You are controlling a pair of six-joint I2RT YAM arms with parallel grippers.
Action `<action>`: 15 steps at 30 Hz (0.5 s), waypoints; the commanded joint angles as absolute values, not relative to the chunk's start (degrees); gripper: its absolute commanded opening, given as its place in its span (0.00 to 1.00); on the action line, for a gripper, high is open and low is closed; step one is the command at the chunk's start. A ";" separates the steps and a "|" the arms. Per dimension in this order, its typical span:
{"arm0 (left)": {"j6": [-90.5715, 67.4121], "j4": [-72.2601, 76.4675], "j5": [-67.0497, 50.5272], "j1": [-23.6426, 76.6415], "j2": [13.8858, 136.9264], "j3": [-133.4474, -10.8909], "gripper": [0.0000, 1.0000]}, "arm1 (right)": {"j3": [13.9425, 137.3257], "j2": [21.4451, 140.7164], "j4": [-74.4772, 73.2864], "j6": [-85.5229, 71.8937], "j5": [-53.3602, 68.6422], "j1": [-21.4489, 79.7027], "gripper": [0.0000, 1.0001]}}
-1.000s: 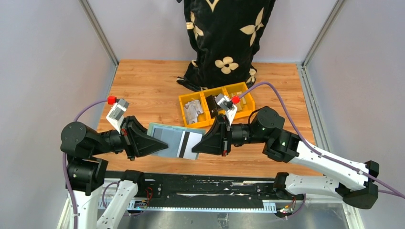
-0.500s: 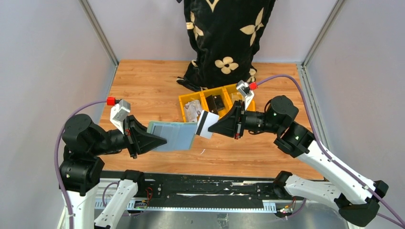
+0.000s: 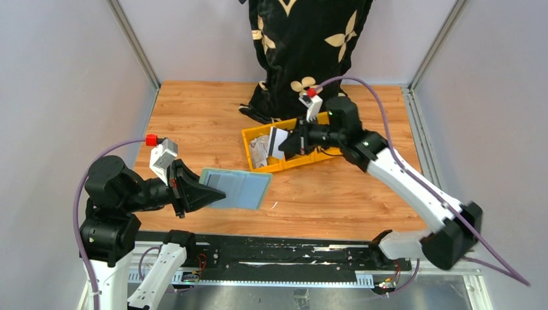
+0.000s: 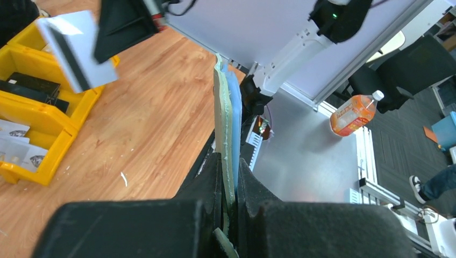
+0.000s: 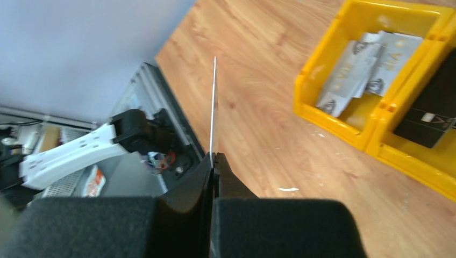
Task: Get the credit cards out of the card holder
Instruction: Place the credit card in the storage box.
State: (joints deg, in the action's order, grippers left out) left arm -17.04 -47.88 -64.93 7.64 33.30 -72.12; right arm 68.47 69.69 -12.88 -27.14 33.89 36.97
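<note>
My left gripper (image 3: 205,192) is shut on the near-left edge of the teal card holder (image 3: 238,188) and holds it flat above the table; in the left wrist view the card holder (image 4: 226,115) shows edge-on between the jaws of the left gripper (image 4: 230,164). My right gripper (image 3: 288,143) is shut on a white credit card with a black stripe (image 3: 278,143) and holds it over the yellow bins. In the right wrist view the card (image 5: 213,107) is a thin edge rising from the right gripper (image 5: 213,157). The card also shows in the left wrist view (image 4: 78,51).
A row of yellow bins (image 3: 263,164) stands at the table's middle, with papers (image 3: 262,151) in the left one and a black object (image 5: 427,129) in the one beside it. A black cloth with cream flowers (image 3: 304,51) hangs behind them.
My right gripper has pulled the white card out of the holder and carried it down and back over the yellow bins. My left gripper still holds the holder, nearly unmoved.
</note>
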 commanded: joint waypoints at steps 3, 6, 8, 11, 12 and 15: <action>-15.83 -47.99 -67.12 7.73 31.91 -72.29 0.00 | 80.68 89.59 -22.99 -18.48 26.69 36.03 0.00; -15.55 -48.01 -67.41 7.73 31.60 -71.68 0.00 | 88.23 99.89 -24.47 -18.21 26.18 36.09 0.00; -15.32 -48.08 -67.48 7.73 31.43 -71.51 0.00 | 93.16 106.33 -26.12 -18.03 25.62 36.08 0.00; -15.09 -48.02 -67.75 7.73 31.29 -71.48 0.00 | 99.21 114.63 -28.24 -17.76 23.56 36.13 0.00; -15.04 -47.99 -67.95 7.73 31.20 -71.46 0.00 | 100.76 116.94 -28.65 -17.72 23.20 36.20 0.00; -14.98 -47.99 -68.49 7.73 31.04 -71.54 0.00 | 104.70 122.65 -28.91 -18.11 22.55 36.27 0.00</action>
State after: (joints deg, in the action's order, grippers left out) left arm -15.64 -48.23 -66.87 7.64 31.86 -71.59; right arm 99.59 117.84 -24.97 -19.14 25.02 36.60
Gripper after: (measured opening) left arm 0.064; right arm 0.007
